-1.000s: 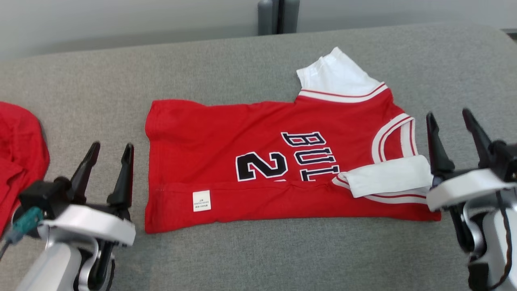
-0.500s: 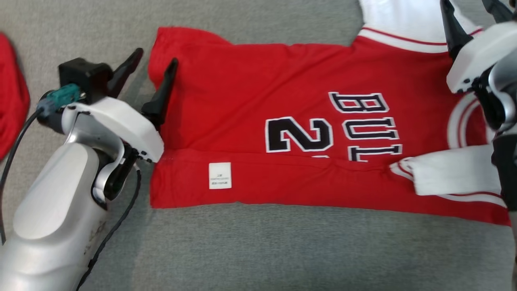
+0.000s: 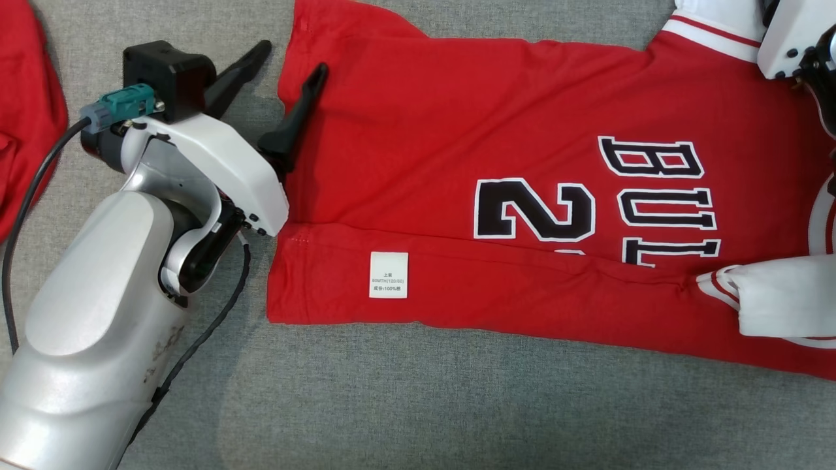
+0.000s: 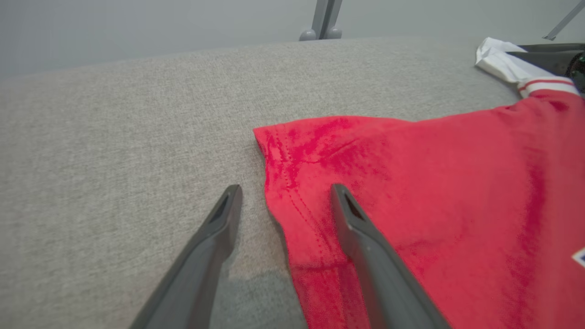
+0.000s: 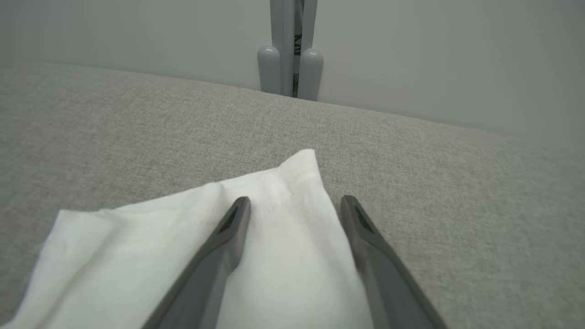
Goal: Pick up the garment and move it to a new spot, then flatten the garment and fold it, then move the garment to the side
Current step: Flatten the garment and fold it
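Observation:
A red jersey (image 3: 457, 130) with white sleeves and black "BUL" and "2" print lies flat on the grey cushion (image 3: 457, 405). Its near edge is folded over and shows a white label (image 3: 388, 275). My left gripper (image 3: 292, 57) is open and straddles the jersey's left hem near the far corner, one finger on the cushion and one over the red cloth (image 4: 411, 192). In the left wrist view the left gripper (image 4: 285, 189) has the hem between its fingers. My right gripper (image 5: 296, 200) is open, low over the far white sleeve (image 5: 137, 246).
A second red garment (image 3: 26, 98) lies at the left edge. The near white sleeve (image 3: 784, 303) is folded onto the jersey at the right. A grey post (image 5: 290, 55) stands behind the cushion against a pale wall. A black cable (image 3: 26, 189) hangs from my left wrist.
The head camera has dipped and closed in on the jersey. Both arms have reached forward: the left gripper now straddles the left hem, and the right has gone over the far white sleeve.

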### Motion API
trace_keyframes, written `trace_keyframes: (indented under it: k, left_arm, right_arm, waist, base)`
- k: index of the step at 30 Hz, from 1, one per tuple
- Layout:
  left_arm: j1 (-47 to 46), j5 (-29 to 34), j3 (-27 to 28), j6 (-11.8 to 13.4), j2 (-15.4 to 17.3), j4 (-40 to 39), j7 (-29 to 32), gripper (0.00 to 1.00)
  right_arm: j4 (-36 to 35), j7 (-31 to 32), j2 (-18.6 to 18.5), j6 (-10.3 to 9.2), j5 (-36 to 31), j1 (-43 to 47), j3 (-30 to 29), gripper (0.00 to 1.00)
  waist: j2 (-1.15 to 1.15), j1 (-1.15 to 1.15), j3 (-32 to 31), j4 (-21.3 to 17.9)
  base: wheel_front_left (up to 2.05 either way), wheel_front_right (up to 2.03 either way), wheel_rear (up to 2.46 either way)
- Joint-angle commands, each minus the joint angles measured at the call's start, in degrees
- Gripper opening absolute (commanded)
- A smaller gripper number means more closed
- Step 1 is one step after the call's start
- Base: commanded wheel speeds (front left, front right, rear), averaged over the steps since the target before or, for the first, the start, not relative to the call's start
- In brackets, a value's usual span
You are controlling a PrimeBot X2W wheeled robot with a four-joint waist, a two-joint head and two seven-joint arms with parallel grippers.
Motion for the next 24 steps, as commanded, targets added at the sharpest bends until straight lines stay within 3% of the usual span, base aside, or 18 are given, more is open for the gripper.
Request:
trace_keyframes:
  k: [1,14,15,16,17,18,24]
  left_arm:
    - [-1.26,-0.52,-0.02,-0.26,0.11,-0.37,0.08,1.00]
    - [-2.61,-2.15,-1.08,-0.84,0.27,-0.45,2.03,1.00]
    - [-2.71,-2.18,-1.36,-0.88,0.30,-0.16,2.25,1.00]
    - [-3.06,-2.13,-1.44,-1.01,0.23,0.14,2.23,0.85]
    - [-3.51,-2.27,-1.51,-1.11,0.07,0.56,2.15,0.49]
    - [-3.89,-2.37,-1.81,-1.24,0.00,1.14,2.45,0.00]
    - [-5.02,-2.52,-1.31,-1.23,0.24,4.14,0.36,0.00]
  right_arm:
    - [0.71,0.30,-0.01,0.00,-0.65,-0.29,0.21,1.00]
    - [4.87,0.64,0.99,-0.01,0.58,-3.75,2.78,1.00]
    - [5.12,0.45,1.21,0.00,0.76,-3.92,3.17,0.68]
    - [5.40,0.21,1.24,-0.01,0.75,-4.17,3.36,0.26]
    - [5.62,0.02,1.35,-0.01,0.94,-4.31,3.69,0.00]
    - [5.91,-0.51,1.51,0.00,1.37,-4.48,3.61,0.00]
    - [6.35,-5.22,2.29,-0.01,3.90,-5.29,3.61,0.00]
  waist:
    - [0.00,0.00,0.08,-0.04]
    - [0.00,0.00,0.12,-1.14]
    - [0.00,0.00,0.13,-1.27]
    - [0.00,0.00,0.14,-1.40]
    - [0.00,0.00,0.16,-1.52]
    - [0.00,0.00,0.17,-1.63]
    - [0.00,0.00,-0.58,-2.65]
  base:
    - [0.00,0.00,0.00]
    - [0.00,0.00,0.00]
    - [0.00,0.00,0.00]
    - [0.00,0.00,0.00]
    - [0.00,0.00,0.00]
    - [0.00,0.00,0.00]
    - [0.00,0.00,0.00]
